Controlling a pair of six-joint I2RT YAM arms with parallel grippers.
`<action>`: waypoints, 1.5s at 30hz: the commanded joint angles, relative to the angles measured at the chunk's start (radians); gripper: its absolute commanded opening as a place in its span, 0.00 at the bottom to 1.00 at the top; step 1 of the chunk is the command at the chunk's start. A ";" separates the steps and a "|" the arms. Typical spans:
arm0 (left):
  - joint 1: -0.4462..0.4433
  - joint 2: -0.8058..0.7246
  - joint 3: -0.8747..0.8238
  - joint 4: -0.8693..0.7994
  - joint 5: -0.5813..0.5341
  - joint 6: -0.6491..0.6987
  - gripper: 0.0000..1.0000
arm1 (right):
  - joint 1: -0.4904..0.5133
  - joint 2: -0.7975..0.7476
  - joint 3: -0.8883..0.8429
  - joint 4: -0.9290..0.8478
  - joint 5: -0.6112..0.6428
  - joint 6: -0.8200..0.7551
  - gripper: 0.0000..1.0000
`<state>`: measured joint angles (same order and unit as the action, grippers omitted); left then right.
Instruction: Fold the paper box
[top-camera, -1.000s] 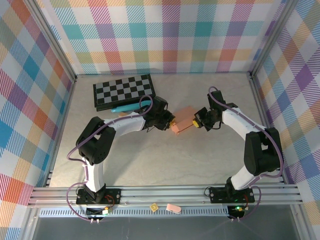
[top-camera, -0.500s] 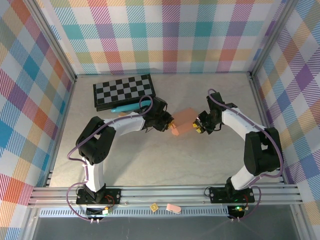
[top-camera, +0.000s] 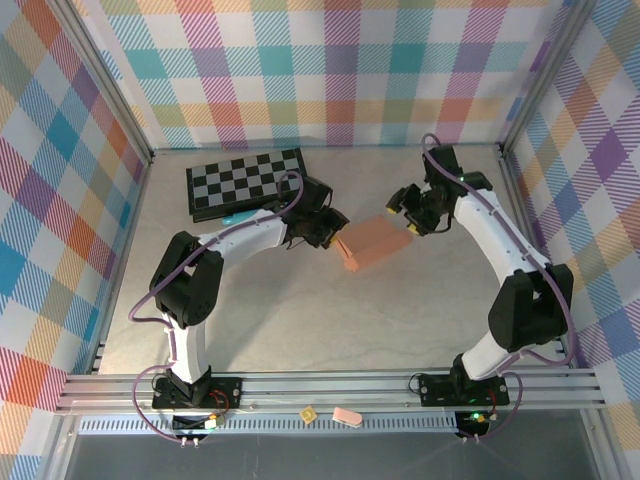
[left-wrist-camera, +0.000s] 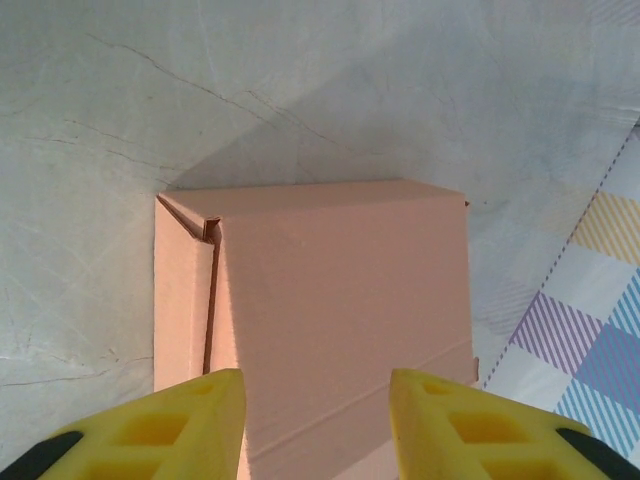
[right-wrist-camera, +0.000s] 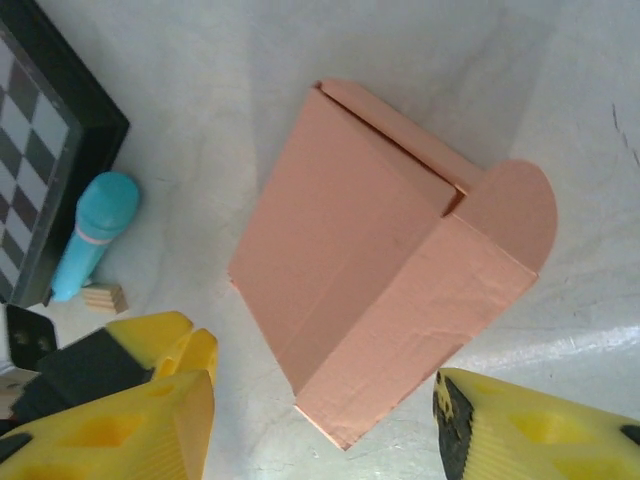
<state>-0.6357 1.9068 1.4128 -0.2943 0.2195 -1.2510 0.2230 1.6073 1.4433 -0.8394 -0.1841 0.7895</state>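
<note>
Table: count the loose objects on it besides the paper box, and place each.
3. The chessboard lies far left; the teal marker lies beside its near edge; the small tan block sits beside the marker. Others may be hidden.

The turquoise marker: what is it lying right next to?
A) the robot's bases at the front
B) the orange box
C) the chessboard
C: the turquoise marker lies along the black edge of the chessboard, with a small tan block by its narrow end, apart from the paper box.
</note>
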 joint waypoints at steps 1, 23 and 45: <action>0.001 -0.027 -0.004 -0.039 0.031 -0.002 0.42 | -0.031 0.122 0.103 -0.047 -0.039 -0.171 0.57; -0.034 0.032 -0.077 0.116 0.108 -0.071 0.33 | -0.033 0.395 0.185 -0.113 -0.152 -0.362 0.33; -0.032 0.016 0.017 -0.114 0.010 0.102 0.26 | -0.024 0.345 0.113 -0.124 -0.049 -0.372 0.25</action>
<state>-0.6670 1.9553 1.3716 -0.2874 0.2840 -1.2110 0.1909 2.0033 1.5509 -0.9367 -0.2665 0.4328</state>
